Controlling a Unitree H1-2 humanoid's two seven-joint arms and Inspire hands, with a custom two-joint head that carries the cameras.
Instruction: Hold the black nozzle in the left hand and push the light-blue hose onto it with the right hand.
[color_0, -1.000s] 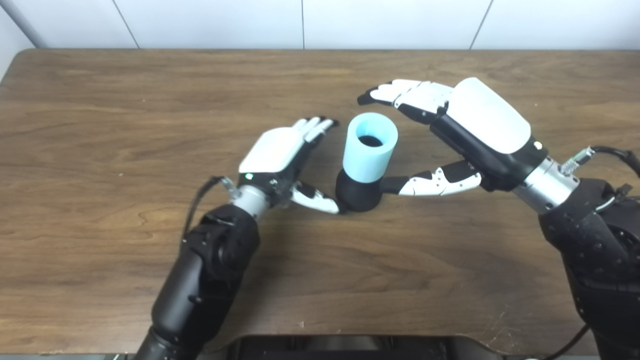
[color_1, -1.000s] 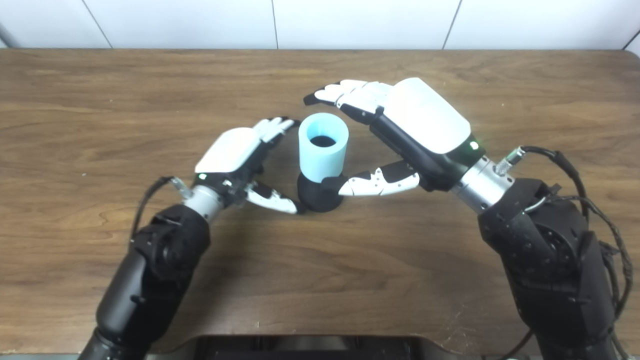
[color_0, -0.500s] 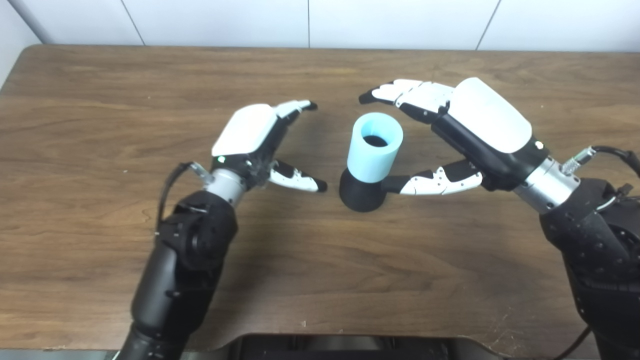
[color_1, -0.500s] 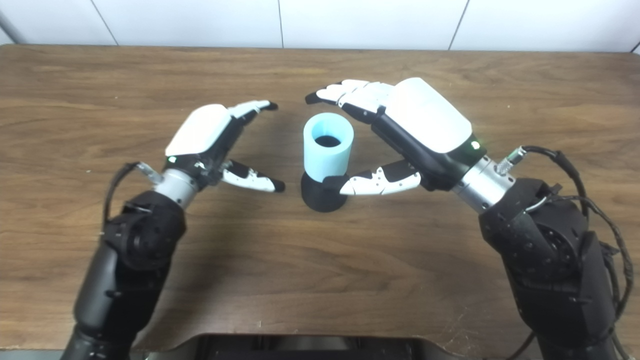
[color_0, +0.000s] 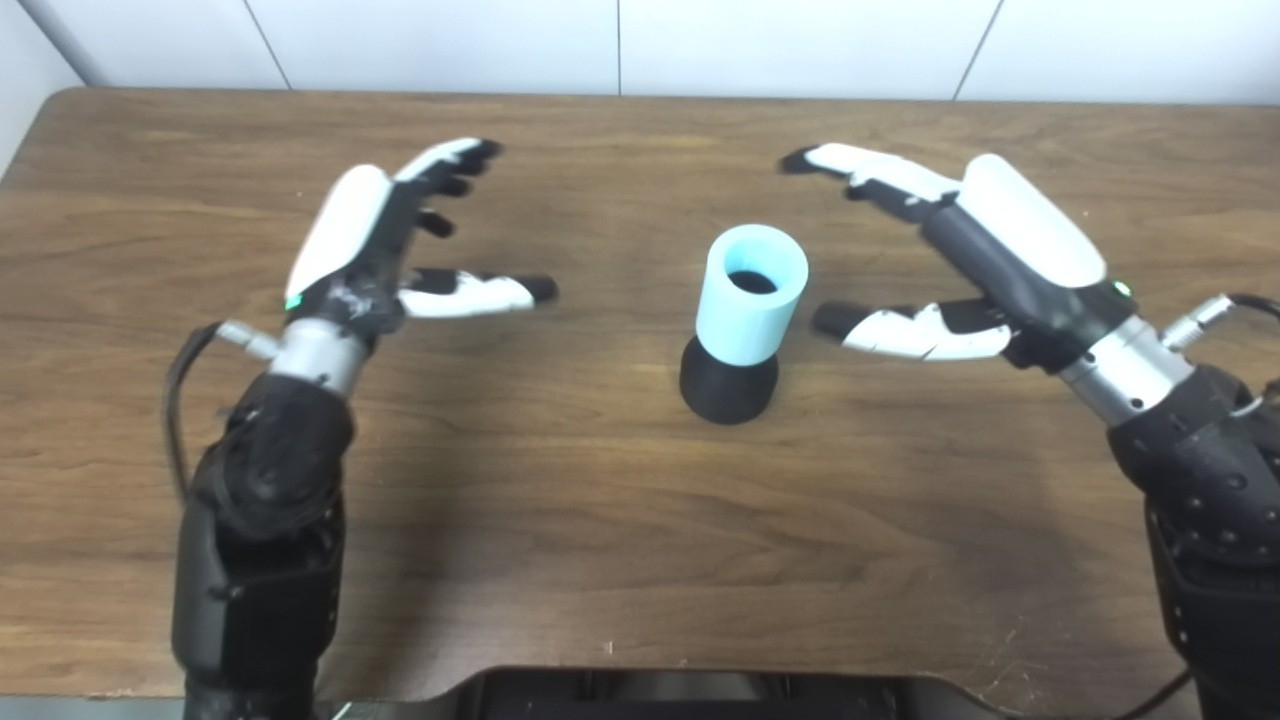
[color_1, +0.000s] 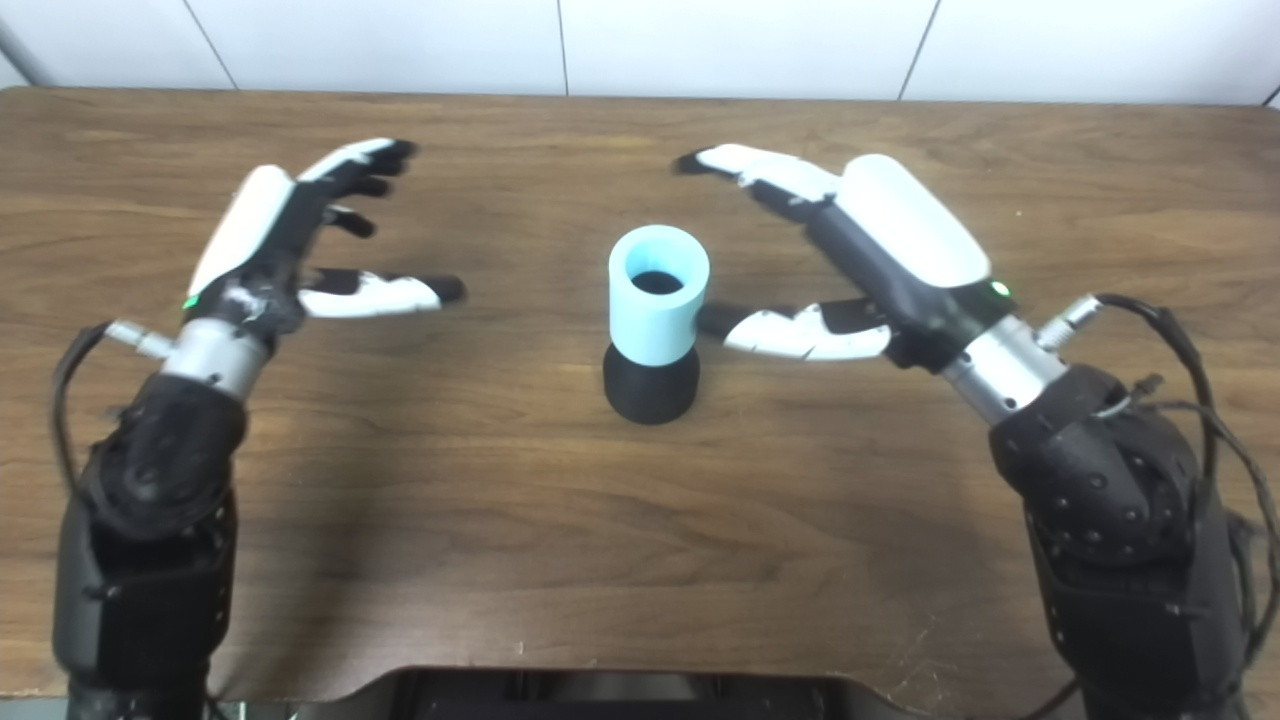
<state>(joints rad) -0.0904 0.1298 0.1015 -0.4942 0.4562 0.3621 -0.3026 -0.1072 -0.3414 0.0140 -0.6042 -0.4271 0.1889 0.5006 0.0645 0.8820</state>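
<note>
Hose seated on nozzle, both hands clear

On the brown wooden table (color_0: 620, 520), the light-blue cylindrical hose (color_0: 751, 295) stands upright on the black rounded nozzle (color_0: 728, 385), long axis vertical. The right hand (color_0: 985, 260) lies just right of the hose, nearer, fingers and thumb spread, empty; the left hand (color_0: 375, 235) sits well left of it, likewise splayed, touching nothing.

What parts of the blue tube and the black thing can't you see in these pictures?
- Outside of the black nozzle's upper part: hidden in both eye views, covered by the light-blue hose sitting over it.
- How far the hose is pushed on: cannot tell, the hose wall hides the joint.
- Far sides of hose and nozzle: face away from both cameras.
- Palms of left hand and right hand: turned away.
</note>
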